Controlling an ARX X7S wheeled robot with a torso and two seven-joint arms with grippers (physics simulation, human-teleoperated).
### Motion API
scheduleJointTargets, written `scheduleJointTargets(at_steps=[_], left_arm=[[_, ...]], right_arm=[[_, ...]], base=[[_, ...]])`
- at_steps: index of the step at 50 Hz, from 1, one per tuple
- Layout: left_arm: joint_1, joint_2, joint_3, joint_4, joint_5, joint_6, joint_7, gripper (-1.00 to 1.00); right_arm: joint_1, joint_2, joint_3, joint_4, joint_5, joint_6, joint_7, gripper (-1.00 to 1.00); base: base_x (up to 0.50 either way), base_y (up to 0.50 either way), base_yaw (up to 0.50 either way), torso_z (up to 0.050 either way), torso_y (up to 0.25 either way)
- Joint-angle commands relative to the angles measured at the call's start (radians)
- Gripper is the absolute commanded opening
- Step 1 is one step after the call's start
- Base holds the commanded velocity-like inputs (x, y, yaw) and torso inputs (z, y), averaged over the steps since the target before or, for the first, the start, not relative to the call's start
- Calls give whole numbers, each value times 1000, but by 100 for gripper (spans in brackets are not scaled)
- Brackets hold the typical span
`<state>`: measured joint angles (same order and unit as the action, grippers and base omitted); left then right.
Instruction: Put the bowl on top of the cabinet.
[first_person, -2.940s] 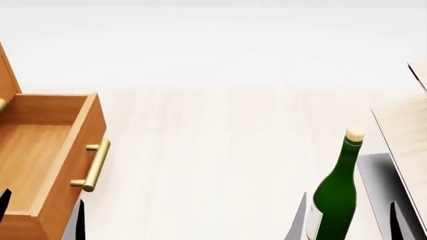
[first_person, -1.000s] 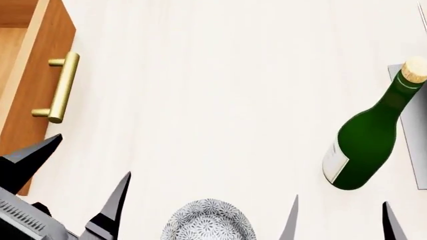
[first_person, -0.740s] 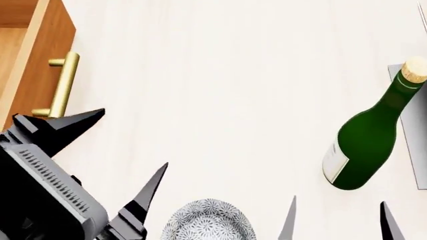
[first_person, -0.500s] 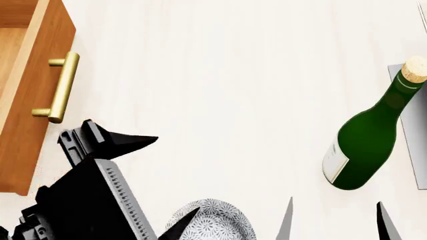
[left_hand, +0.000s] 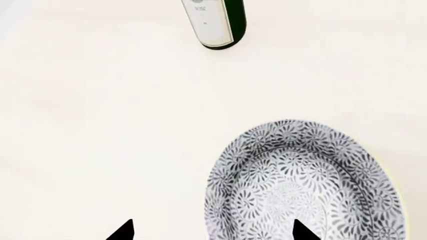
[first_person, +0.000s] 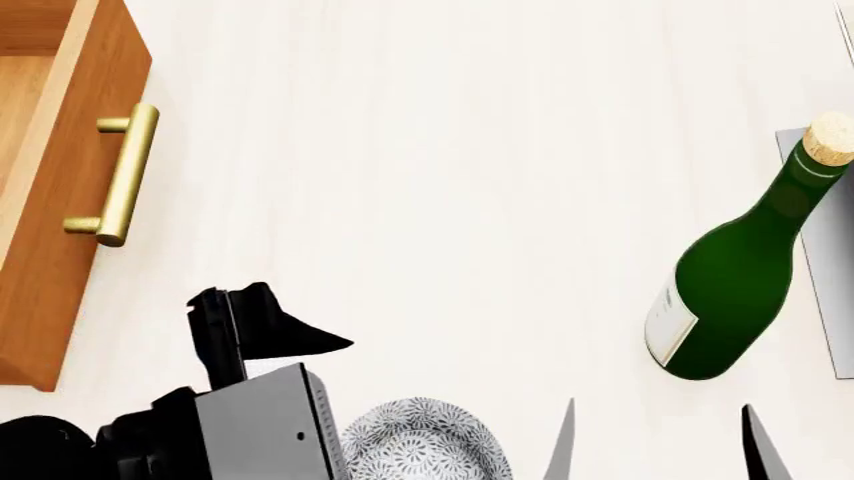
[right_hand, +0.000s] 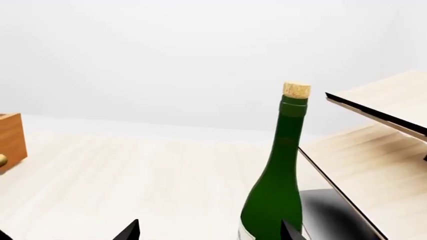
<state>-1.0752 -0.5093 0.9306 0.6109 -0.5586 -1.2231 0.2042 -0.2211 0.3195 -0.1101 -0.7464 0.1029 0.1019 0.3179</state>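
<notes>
The cabinet (first_person: 60, 190), its drawer pulled out, lies well beyond the left gripper (left_hand: 212, 231), whose jaws are spread with one tip over the bowl (left_hand: 303, 182). The green bottle (right_hand: 277, 185) stands upright between the spread jaws of the right gripper (right_hand: 209, 231)

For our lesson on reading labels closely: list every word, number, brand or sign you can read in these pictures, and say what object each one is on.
"Wine": small grey print on the white label of the green bottle, seen in the left wrist view; it is blurred, so this reading is uncertain.
The mark below that word on the label is too small to read.
The bowl carries only a speckled pattern, no text.
The cabinet shows no writing.
</notes>
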Motion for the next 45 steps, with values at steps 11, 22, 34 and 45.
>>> scheduleJointTargets(at_steps=[11, 22, 34, 45], left_arm=[[-17, 27, -4, -76, 50, 41, 23, 100], [-34, 53, -37, -148, 49, 73, 28, 100], [-37, 72, 23, -206, 81, 121, 48, 100], [-43, 68, 95, -208, 89, 151, 98, 100]], right_arm=[[-4, -9, 16, 1, -11, -10, -22, 100], [-4, -3, 9, 0, -9, -9, -19, 100], [-4, 4, 3, 1, -8, -12, -15, 100], [-6, 9, 1, -2, -4, -14, -10, 100]], base=[[0, 0, 0, 0, 0], [0, 0, 0, 0, 0], [0, 0, 0, 0, 0], [0, 0, 0, 0, 0]])
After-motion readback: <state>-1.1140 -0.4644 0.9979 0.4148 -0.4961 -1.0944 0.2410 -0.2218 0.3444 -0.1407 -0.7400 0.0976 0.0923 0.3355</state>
